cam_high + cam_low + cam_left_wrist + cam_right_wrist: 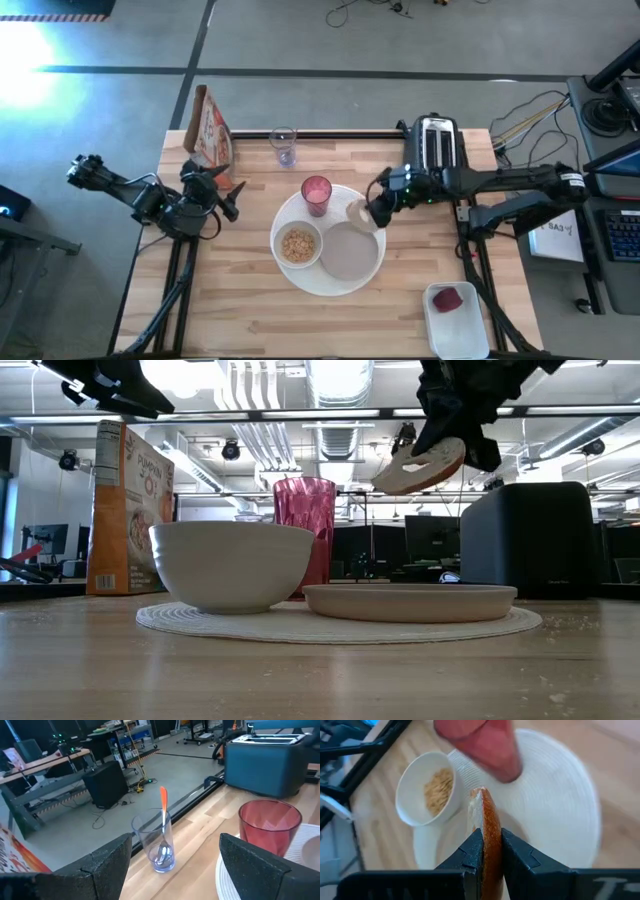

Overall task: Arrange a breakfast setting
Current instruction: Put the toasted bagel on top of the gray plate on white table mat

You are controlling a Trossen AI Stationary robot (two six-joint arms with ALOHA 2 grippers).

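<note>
Bowl (231,565) fronts tumbler (304,520); toaster (530,540) behind plate (410,601).

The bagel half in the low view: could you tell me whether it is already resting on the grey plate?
No: the bagel half hangs in the air, clamped in the right gripper, well clear above the grey plate.

We see a pale wooden desk (250,300), a ribbed woven placemat (250,622), a glossy bowl (232,565) and a translucent pink plastic tumbler (305,530).
</note>
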